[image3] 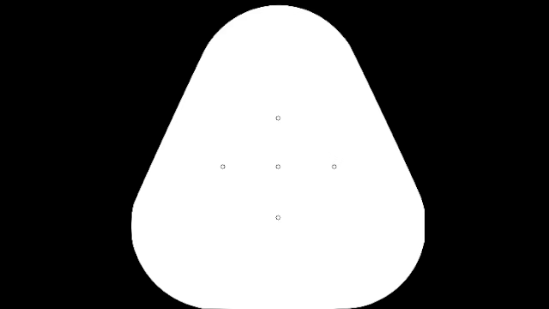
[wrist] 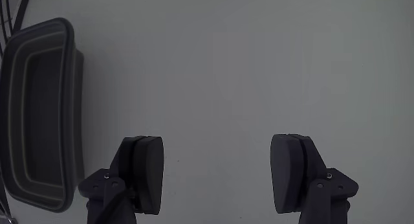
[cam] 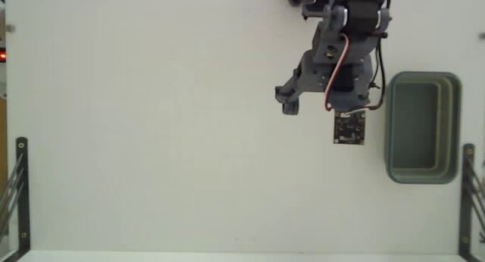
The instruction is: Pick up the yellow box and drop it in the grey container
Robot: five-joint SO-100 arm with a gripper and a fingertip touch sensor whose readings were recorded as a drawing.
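Note:
The yellow box shows in neither view. The grey container (cam: 390, 126) stands at the right side of the white table in the fixed view, and nothing shows inside it. In the wrist view the grey container (wrist: 72, 107) lies at the left edge. My gripper (cam: 324, 103) hangs over bare table just left of the container, reaching down from the top edge. In the wrist view my gripper (wrist: 220, 175) is open wide, and only plain table shows between its two dark fingers (wrist: 145, 172).
Black metal brackets (cam: 21, 186) stand at the lower left and lower right (cam: 468, 194) edges of the table. A small red light (cam: 3, 57) glows at the far left. The white table (cam: 151, 141) stretches left of the arm.

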